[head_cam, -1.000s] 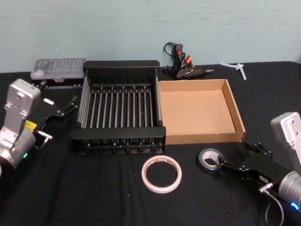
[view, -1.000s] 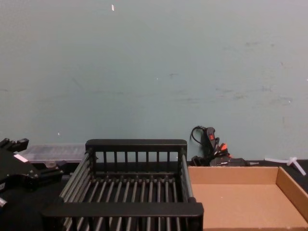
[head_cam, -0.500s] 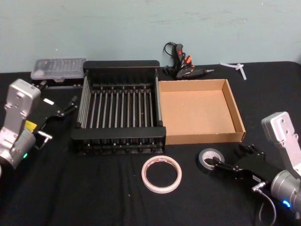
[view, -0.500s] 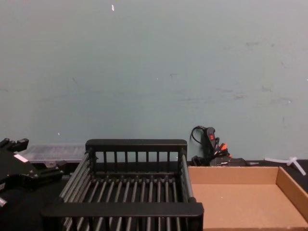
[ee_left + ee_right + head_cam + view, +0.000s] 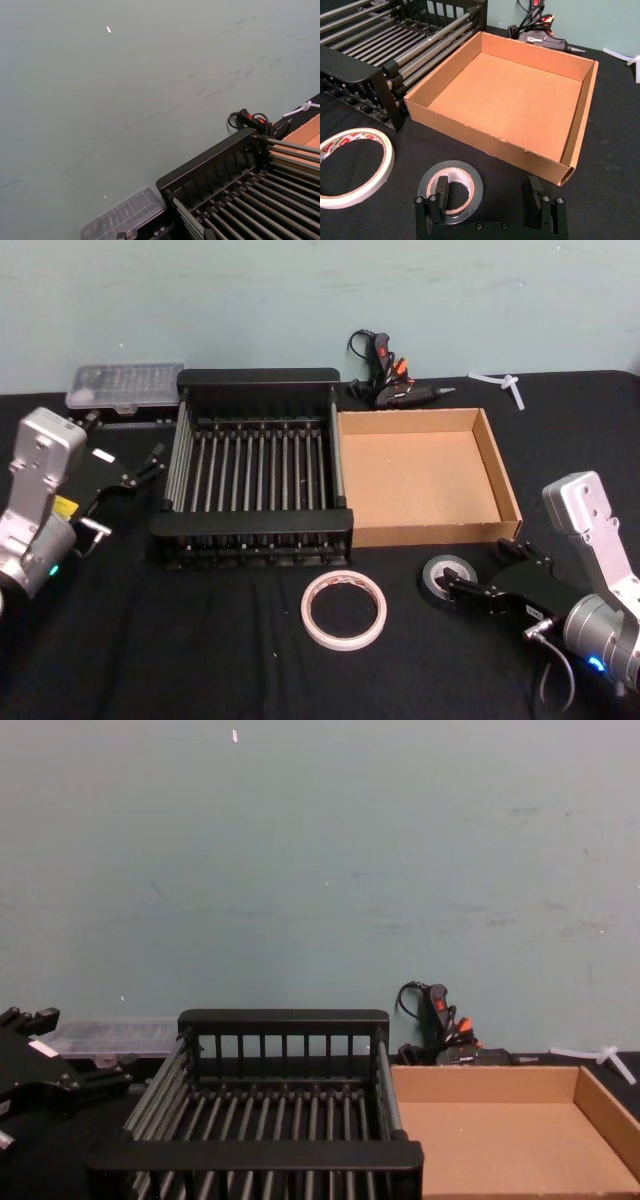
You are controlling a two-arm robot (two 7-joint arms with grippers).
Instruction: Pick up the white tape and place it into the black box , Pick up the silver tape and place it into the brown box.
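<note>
The silver tape (image 5: 445,575) lies flat on the black table in front of the brown box (image 5: 497,471). My right gripper (image 5: 480,568) is open at it: in the right wrist view one finger (image 5: 441,187) stands inside the hole of the silver tape (image 5: 470,176) and the other finger (image 5: 536,189) is outside, to its right. The white tape (image 5: 343,609) lies flat in front of the black box (image 5: 255,377), and shows as the white tape (image 5: 367,175) in the right wrist view too. My left gripper (image 5: 145,466) hangs open left of the black box, parked.
A black and orange glue gun (image 5: 385,380) lies behind the boxes. A clear plastic case (image 5: 125,385) sits at the back left, and a white plastic piece (image 5: 500,382) at the back right. The two boxes stand side by side, touching.
My right arm has slid left toward the silver tape, bringing one finger further into its hole. The tapes, boxes and left arm have stayed in place.
</note>
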